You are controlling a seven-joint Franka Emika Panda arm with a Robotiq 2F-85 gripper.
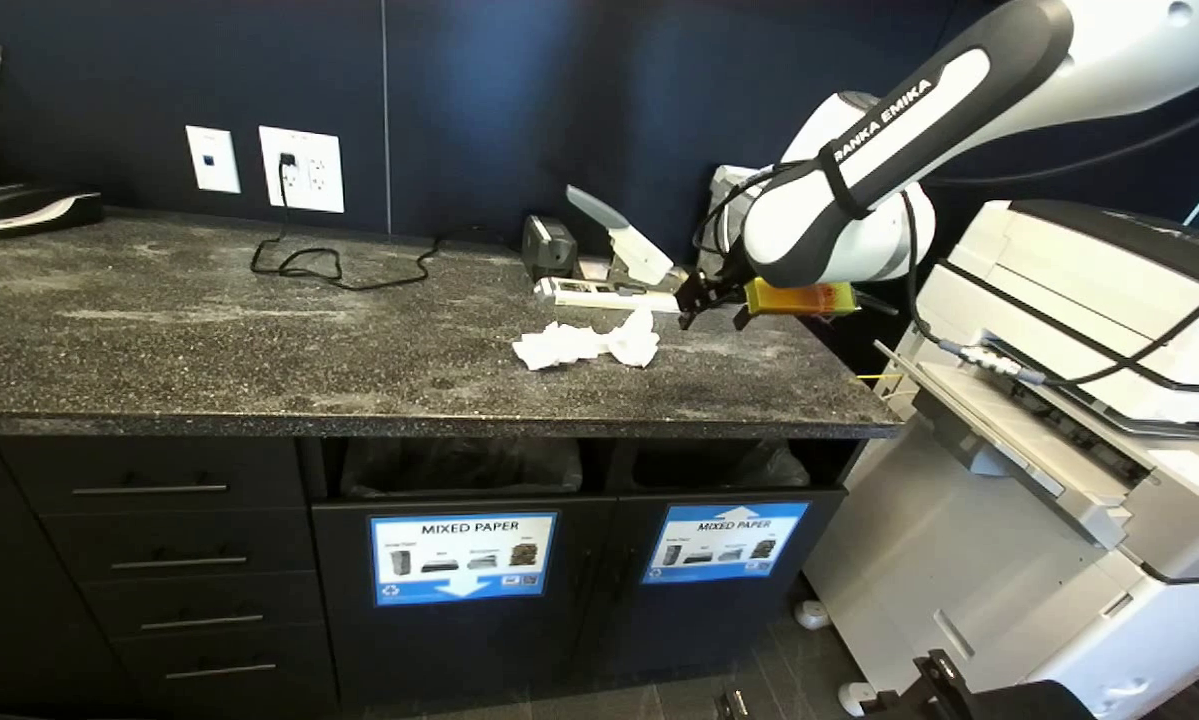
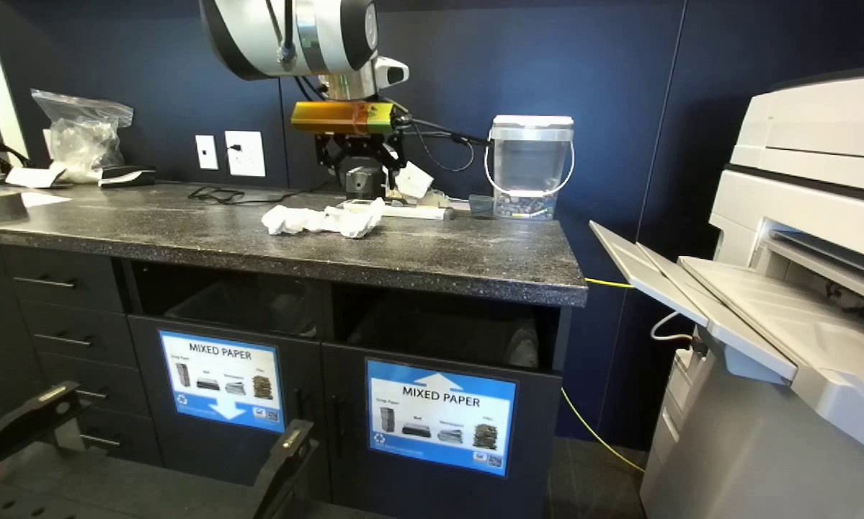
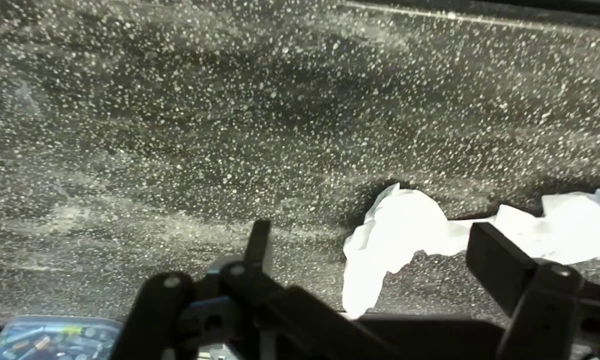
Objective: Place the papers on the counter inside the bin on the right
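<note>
Apparent pre-grasp step, with empty, widely parted end effector (image 1: 714, 320) above the desk (image 1: 359, 350), near the right end of crumpled white papers (image 1: 579, 343) lying there; presumably next, lowering and pinching, for transfer to the right-hand mixed-paper bin (image 2: 439, 335).

Wrist view chops the papers (image 3: 430, 232) off at the right edge, gripper (image 3: 373, 235) blocks some too. Right-hand bin (image 2: 442, 359)'s kinda too dark inside to tell.
</note>
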